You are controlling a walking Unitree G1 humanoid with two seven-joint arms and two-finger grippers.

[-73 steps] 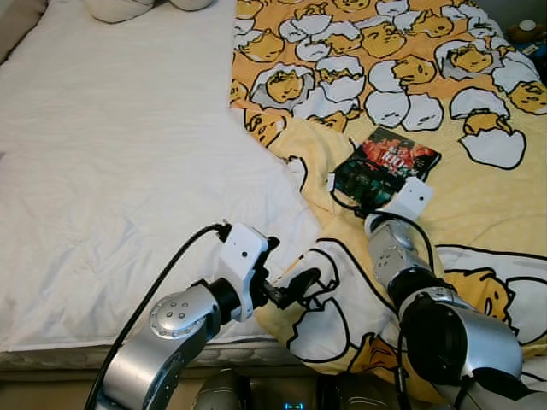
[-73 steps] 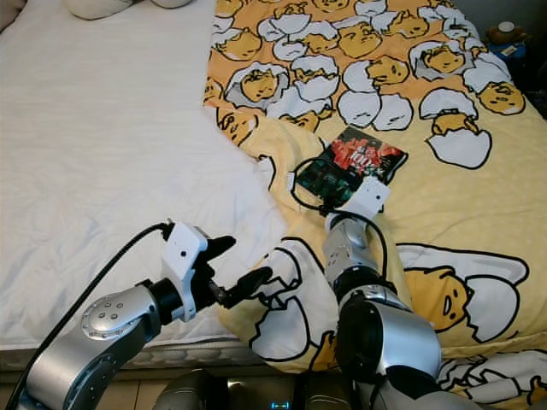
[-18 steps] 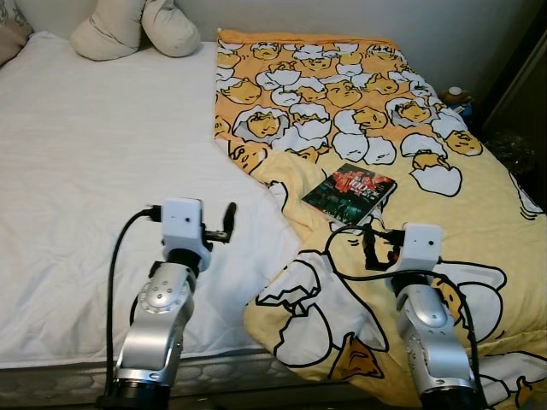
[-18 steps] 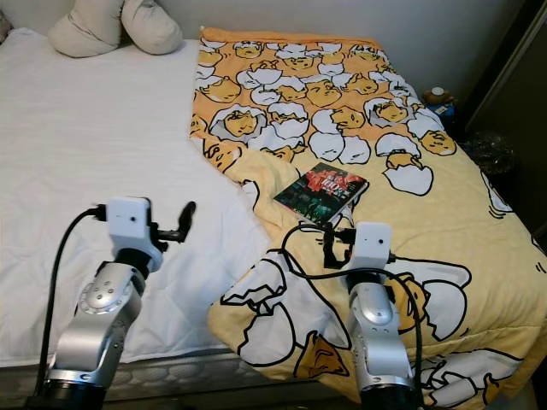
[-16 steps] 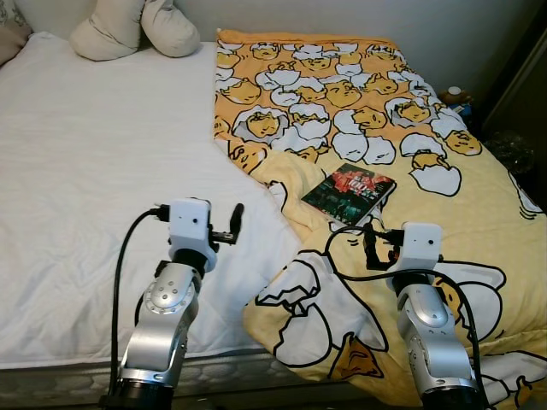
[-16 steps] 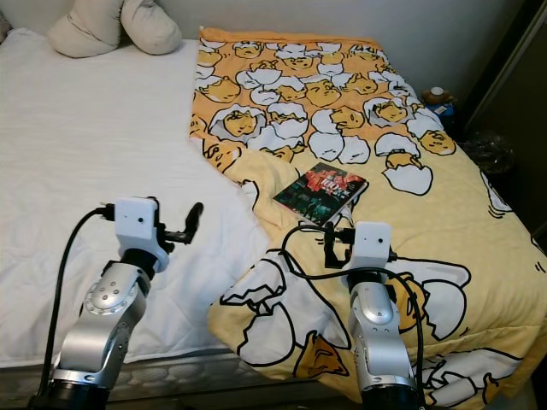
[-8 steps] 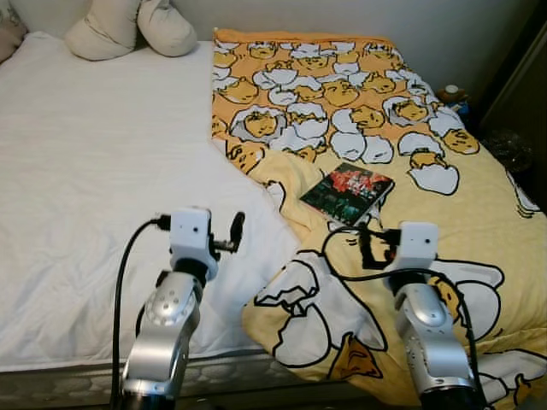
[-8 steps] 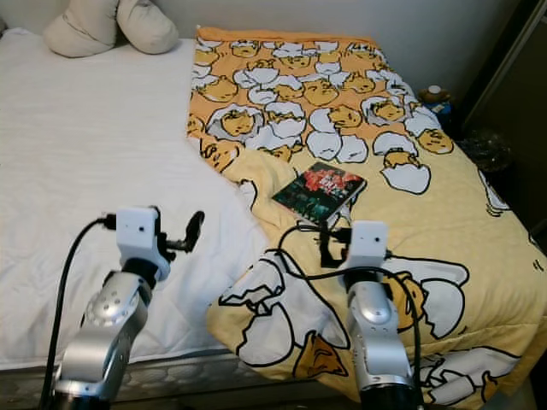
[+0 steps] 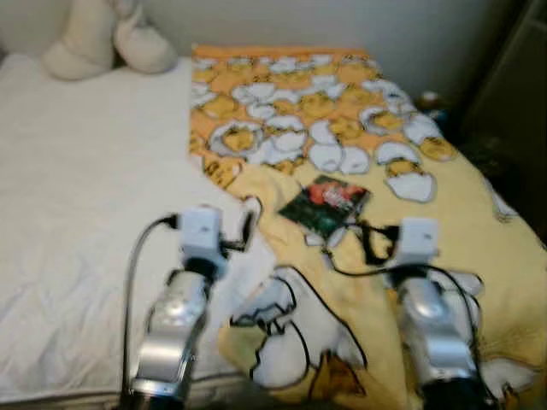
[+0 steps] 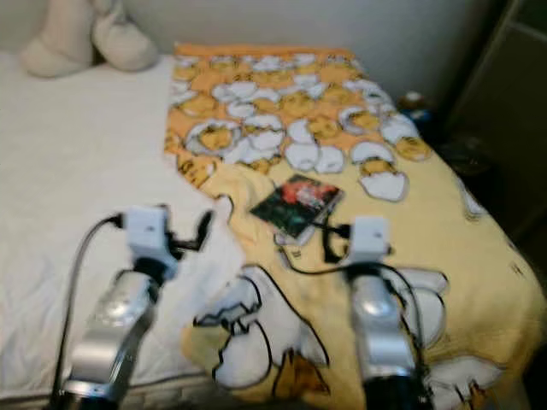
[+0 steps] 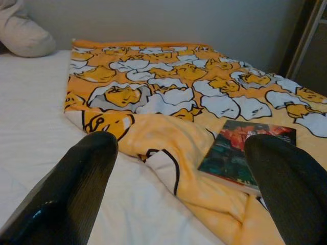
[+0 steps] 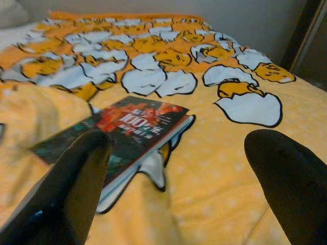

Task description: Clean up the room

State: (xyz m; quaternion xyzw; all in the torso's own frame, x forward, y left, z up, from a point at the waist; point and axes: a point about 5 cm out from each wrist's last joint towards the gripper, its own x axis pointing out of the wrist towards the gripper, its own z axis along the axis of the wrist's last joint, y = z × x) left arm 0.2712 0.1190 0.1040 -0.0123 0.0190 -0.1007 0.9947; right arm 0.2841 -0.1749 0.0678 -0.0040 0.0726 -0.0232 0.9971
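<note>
A yellow blanket (image 9: 299,111) printed with egg figures covers the right half of the bed, its near edge folded back over the white sheet (image 9: 85,196). A dark book (image 9: 325,203) with a red cover picture lies flat on the blanket. My left gripper (image 9: 245,231) is held up over the sheet beside the blanket's edge, open and empty. My right gripper (image 9: 373,243) is raised just short of the book (image 12: 133,125), open, with nothing between its fingers (image 12: 76,189). The left wrist view also takes in the book (image 11: 245,150) beyond the folded edge.
Two cream pillows (image 9: 102,43) rest at the head of the bed. Dark furniture (image 9: 508,94) stands along the bed's right side, with a small object (image 9: 427,101) next to it. The mattress's near edge (image 9: 68,389) runs below my arms.
Since 4.5 s ago both arms have drawn back from the blanket's edge and the book. In the last second the camera has shifted and blurred; the book has stayed put.
</note>
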